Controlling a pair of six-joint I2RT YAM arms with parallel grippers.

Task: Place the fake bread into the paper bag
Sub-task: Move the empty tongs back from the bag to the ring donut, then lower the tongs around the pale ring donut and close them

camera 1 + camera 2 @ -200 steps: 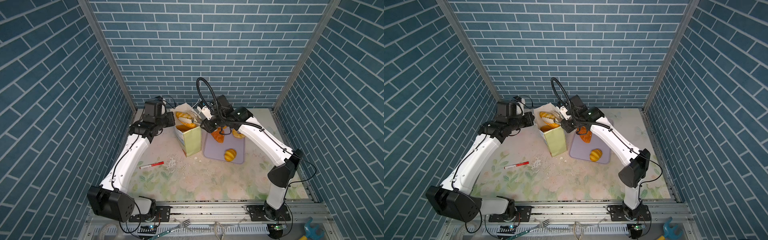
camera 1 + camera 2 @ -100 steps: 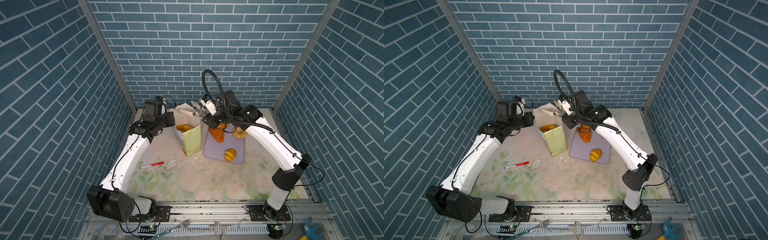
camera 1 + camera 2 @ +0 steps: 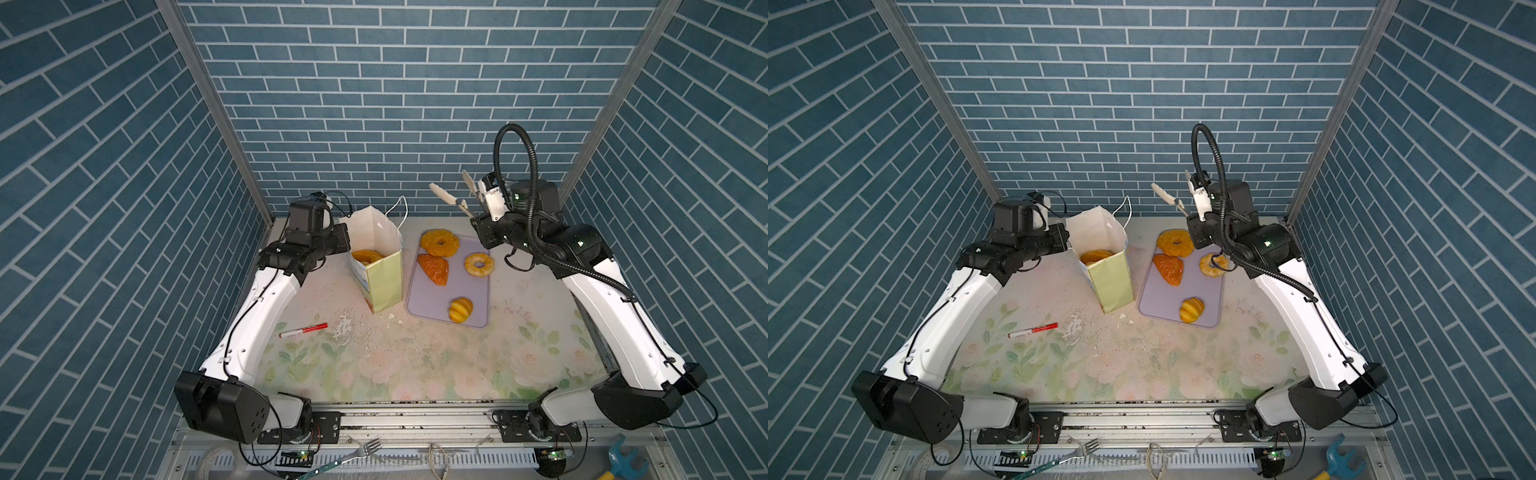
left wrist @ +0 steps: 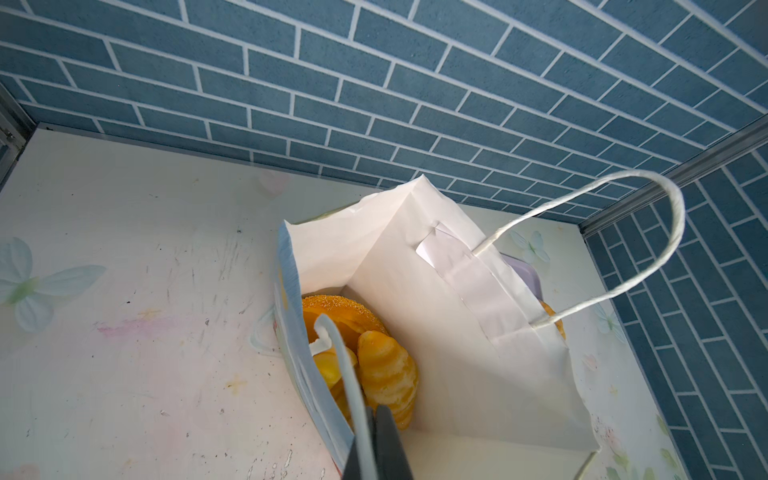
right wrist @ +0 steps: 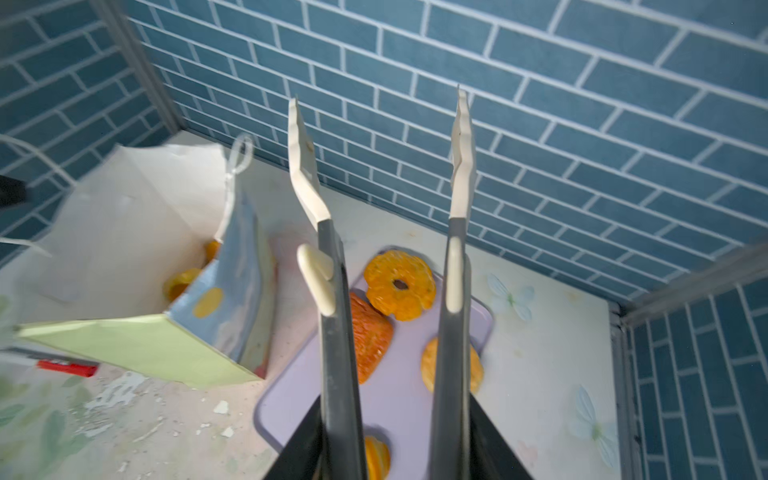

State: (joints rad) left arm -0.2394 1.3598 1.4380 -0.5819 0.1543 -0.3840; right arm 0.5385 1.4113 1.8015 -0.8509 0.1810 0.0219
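The paper bag (image 3: pixel 384 276) (image 3: pixel 1115 282) stands upright and open left of the lilac tray (image 3: pixel 428 307). Orange fake bread (image 3: pixel 366 256) (image 4: pixel 386 370) lies inside it. On the tray lie a large ring doughnut (image 3: pixel 439 243), a brownish-red croissant (image 3: pixel 434 269), a small doughnut (image 3: pixel 479 264) and a ridged roll (image 3: pixel 460 309). My left gripper (image 4: pixel 376 415) is at the bag's left rim, shut on its white cord handle (image 4: pixel 345 365). My right gripper (image 3: pixel 449 179) (image 3: pixel 1170 179) (image 5: pixel 378 99) hangs open and empty high above the tray's far end.
A red marker (image 3: pixel 303 330) and white flakes (image 3: pixel 345 328) lie on the floral mat in front of the bag. The brick back wall stands close behind the bag and tray. A fork (image 3: pixel 353 453) rests on the front rail.
My right gripper has risen out of the bag's mouth and swung right to above the tray's far end, empty. The left arm and the bag have stayed put.
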